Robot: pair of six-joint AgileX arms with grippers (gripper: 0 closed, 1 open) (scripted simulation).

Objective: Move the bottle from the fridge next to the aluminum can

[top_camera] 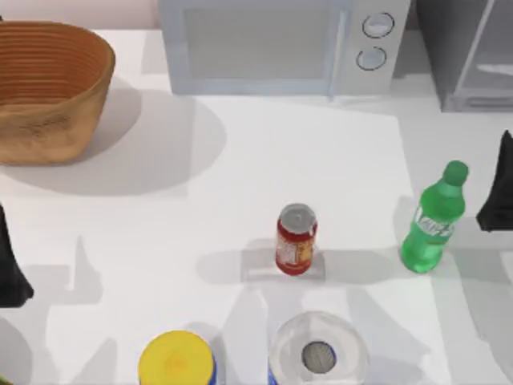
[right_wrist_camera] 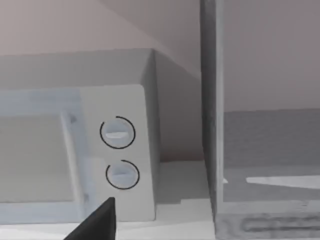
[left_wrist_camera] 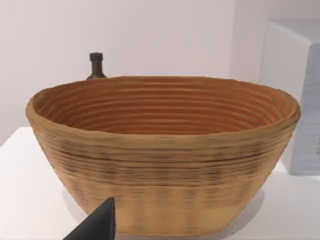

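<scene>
A white table (top_camera: 240, 160) carries soft grey shadows under even light. Behind it rises a plain pale pinkish wall (left_wrist_camera: 150, 35), meeting a second wall at a corner (right_wrist_camera: 175, 55).

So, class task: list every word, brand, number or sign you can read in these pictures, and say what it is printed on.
No text here can be read.
Red aluminum can: yellow-white label print, too blurred to read.
Green bottle: pale label band with markings, too blurred to read.
White microwave: two round knobs, no legible numbers or signs.
Yellow-lidded container and white roll: no print visible.
</scene>
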